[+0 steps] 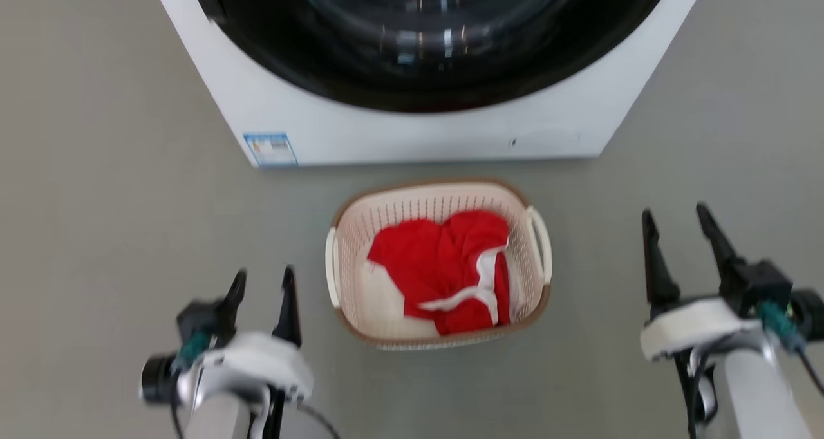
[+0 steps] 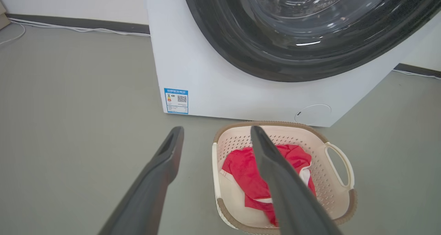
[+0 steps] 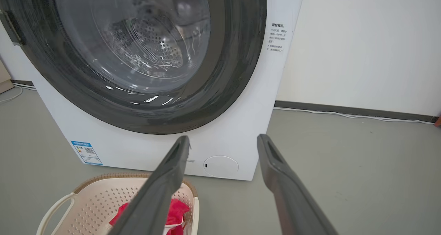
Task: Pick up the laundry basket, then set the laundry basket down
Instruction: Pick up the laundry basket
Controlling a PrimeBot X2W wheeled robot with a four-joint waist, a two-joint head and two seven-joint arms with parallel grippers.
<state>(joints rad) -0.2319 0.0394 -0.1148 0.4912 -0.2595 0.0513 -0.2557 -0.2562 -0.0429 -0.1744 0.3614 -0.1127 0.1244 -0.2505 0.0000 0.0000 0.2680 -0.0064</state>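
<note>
**Laundry basket [image 1: 380, 223] on the floor [image 1: 96, 201] before a washing machine [image 1: 412, 130], flanked by two robot arms.**

The cream basket, holding a red garment [image 1: 444, 259] with white trim, rests just in front of the white machine's dark round door. The left pincer [image 1: 264, 273] is near the basket's left side and the right pincer [image 1: 674, 211] is farther off to its right. Both have their fingers spread, released and empty.

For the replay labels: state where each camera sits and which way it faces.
Head view: from the head, down at the laundry basket before the washing machine; left gripper and right gripper, both open.
Left wrist view: along its spread fingers toward machine and basket.
Right wrist view: along its fingers toward the machine door.
Shared: basket and machine.
</note>
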